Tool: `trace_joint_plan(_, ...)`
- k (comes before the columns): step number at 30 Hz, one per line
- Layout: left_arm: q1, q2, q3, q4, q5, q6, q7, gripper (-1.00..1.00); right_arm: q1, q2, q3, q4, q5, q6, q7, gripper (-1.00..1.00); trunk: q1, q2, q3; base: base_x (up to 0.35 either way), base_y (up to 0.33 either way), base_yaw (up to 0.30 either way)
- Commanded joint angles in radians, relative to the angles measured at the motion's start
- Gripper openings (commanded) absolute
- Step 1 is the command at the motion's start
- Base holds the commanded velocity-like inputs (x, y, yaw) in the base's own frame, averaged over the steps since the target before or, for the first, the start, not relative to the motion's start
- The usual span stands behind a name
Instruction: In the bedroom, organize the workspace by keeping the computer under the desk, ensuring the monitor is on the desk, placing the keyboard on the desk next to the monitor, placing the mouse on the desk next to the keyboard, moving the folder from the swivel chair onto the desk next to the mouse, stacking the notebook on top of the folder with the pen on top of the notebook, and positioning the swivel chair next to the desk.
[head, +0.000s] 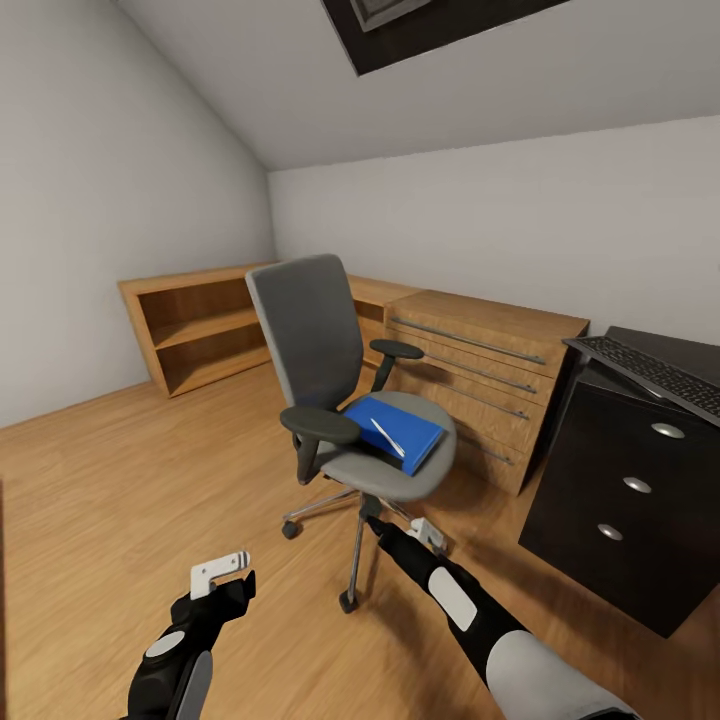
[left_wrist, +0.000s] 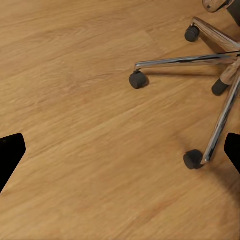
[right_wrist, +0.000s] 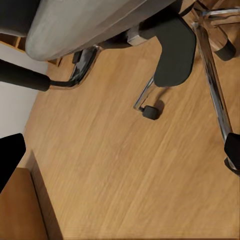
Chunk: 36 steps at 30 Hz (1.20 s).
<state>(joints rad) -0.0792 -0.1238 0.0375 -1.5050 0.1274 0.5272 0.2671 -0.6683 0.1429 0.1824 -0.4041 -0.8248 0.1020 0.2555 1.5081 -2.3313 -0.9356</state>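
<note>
Light wood floor (head: 120, 480) and grey walls fill the bedroom. At center frame the swivel chair (head: 330, 370) carries the blue folder (head: 393, 432) with the white pen (head: 388, 438) lying on it. At right, the keyboard (head: 655, 372) rests on the black desk (head: 630, 500). Both claws are spread and hold nothing: the left gripper (head: 222, 572) at lower left, the right gripper (head: 428, 534) beside the chair base.

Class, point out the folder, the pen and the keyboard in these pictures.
folder (head: 385, 424), head view, bare blue cover left of the pen.
pen (head: 388, 438), head view, middle of its white barrel.
keyboard (head: 655, 372), head view, rows of black keys.
</note>
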Motion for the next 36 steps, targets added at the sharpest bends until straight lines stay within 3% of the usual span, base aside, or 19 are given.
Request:
trace_joint_plan(1,-0.001,0.000,0.000,-0.001,0.011,0.004,0.007,1.00,-0.001,0.000,0.003,0.001,-0.008,0.003,0.001,1.00,0.000,0.000,-0.001,0.049,0.000,0.000)
trace_joint_plan(10,-0.001,0.002,-0.002,-0.001,0.012,0.004,0.007,1.00,-0.001,0.000,0.004,0.009,-0.011,0.012,0.004,1.00,0.000,0.000,-0.001,0.202,0.000,0.000)
trace_joint_plan(16,-0.001,0.001,-0.002,-0.001,0.011,0.001,0.008,1.00,-0.001,-0.001,0.002,0.011,-0.011,0.072,0.027,1.00,0.000,0.000,-0.001,0.067,0.000,0.000)
trace_joint_plan(36,-0.001,0.001,-0.002,-0.001,0.010,0.000,0.008,1.00,-0.001,-0.003,0.002,0.023,-0.011,0.081,0.057,1.00,0.000,0.000,-0.001,0.199,0.000,0.000)
